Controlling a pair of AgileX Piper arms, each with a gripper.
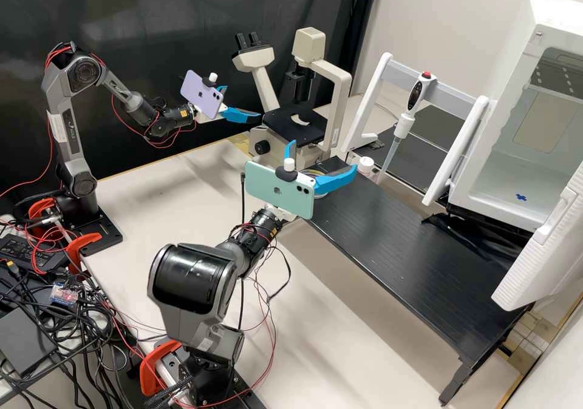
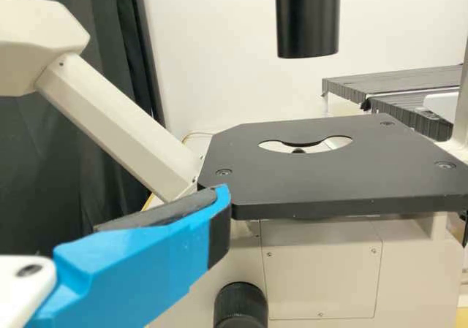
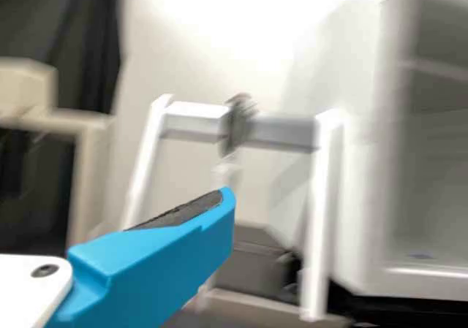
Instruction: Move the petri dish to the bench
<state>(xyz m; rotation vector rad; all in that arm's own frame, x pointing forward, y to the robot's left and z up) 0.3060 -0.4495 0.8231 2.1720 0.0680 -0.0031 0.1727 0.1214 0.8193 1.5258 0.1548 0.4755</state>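
Note:
In the high view my left gripper (image 1: 243, 102) is open beside the microscope stage (image 1: 295, 124). The left wrist view shows a blue finger (image 2: 139, 266) close in front of the black stage (image 2: 329, 174), whose round opening holds no dish. My right gripper (image 1: 323, 156) stands open at the far end of the black raised shelf (image 1: 401, 245), fingers spread wide. Behind its lower finger shows part of a clear round rim, seemingly the petri dish (image 1: 313, 172); whether it touches the gripper I cannot tell. A blue finger (image 3: 157, 258) appears in the right wrist view before a blurred background.
A pipette (image 1: 401, 127) hangs on a white-and-grey stand (image 1: 449, 90) behind the shelf. The white open-doored chamber (image 1: 516, 172) stands at the right. A white-capped bottle (image 1: 365, 165) is by the shelf's back edge. The pale bench (image 1: 176, 172) extends below both arms.

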